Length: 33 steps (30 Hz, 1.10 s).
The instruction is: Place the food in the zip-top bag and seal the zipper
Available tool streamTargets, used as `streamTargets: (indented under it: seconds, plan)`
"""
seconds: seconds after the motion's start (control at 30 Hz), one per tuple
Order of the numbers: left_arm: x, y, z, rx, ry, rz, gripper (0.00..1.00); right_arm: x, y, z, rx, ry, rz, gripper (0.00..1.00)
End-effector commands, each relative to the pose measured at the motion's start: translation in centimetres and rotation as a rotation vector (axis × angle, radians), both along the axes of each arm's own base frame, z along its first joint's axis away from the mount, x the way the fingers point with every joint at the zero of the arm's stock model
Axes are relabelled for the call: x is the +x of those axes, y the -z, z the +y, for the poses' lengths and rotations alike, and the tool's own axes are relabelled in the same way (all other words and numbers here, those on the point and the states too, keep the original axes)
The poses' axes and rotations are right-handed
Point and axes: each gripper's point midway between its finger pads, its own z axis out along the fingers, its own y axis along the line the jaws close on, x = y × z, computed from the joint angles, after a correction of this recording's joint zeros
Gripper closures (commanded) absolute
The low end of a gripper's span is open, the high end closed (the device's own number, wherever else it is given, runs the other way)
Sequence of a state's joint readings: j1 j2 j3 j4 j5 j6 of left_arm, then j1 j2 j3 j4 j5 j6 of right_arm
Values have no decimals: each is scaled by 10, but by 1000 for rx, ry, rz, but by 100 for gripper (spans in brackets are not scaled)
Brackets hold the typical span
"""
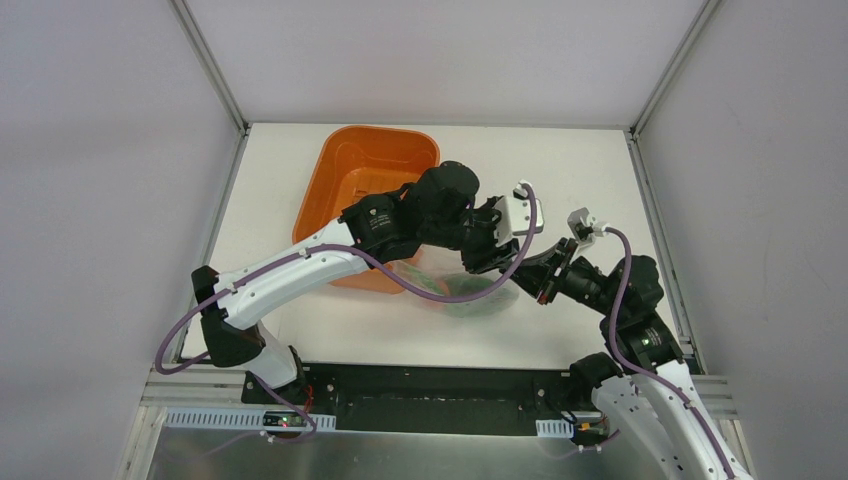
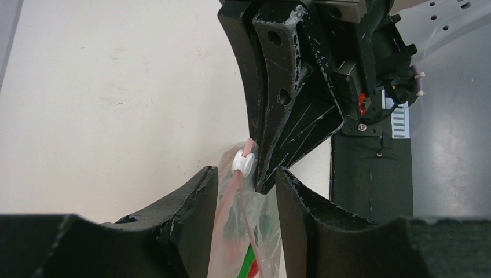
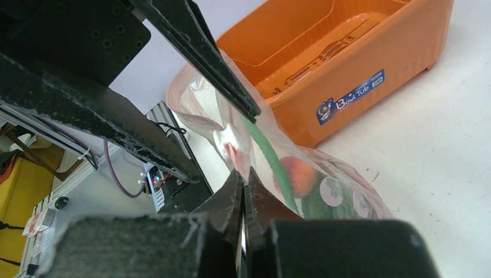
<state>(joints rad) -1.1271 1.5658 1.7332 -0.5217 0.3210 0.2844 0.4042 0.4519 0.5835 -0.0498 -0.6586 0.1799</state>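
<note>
White bench [image 1: 600,170] | bag [image 3: 347,191] with food [image 3: 298,176] inside sat mid-bench | right gripper [image 3: 243,179] clenched zipper [image 2: 249,145] end | left gripper [image 2: 246,176] gaped astride slider [image 2: 243,163] | step was sealing | next seemed to need pinching slider, steady pull

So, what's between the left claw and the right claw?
The zip-top bag mouth, pinched by the right claw and straddled by the open left claw, with its pink zipper and white slider. Left wrist view.

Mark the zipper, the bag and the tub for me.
zipper [image 2: 243,163], left wrist view, on its white slider.
bag [image 3: 333,191], right wrist view, on a printed dot.
tub [image 3: 405,52], right wrist view, on its outer wall.
</note>
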Motion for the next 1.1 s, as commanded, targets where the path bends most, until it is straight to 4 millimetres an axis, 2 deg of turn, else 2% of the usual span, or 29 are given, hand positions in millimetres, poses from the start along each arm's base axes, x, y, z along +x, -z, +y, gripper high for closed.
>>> streamTargets:
  seconds: [0.0,0.27,0.47,0.57,0.73,0.93,1.07]
  plan:
    - [-8,-10,-9,-39,71,-32,60,-6,-29,0,32,-19,-86,100]
    - [-14,-12,-10,-59,94,-19,86,-2,-27,-2,30,4,-85,100]
    - [-15,-6,-12,-43,102,0,87,-1,-26,-4,34,22,-89,100]
    - [-16,-4,-13,-41,104,9,78,-2,-27,-4,35,22,-95,100]
    - [-13,-3,-16,-38,97,8,77,-2,-27,-4,35,20,-94,100]
    - [-10,-6,-14,-28,79,-3,89,-1,-28,-5,37,30,-98,100]
    - [-7,-3,-6,-6,52,-13,96,8,-25,-11,39,95,-91,100]
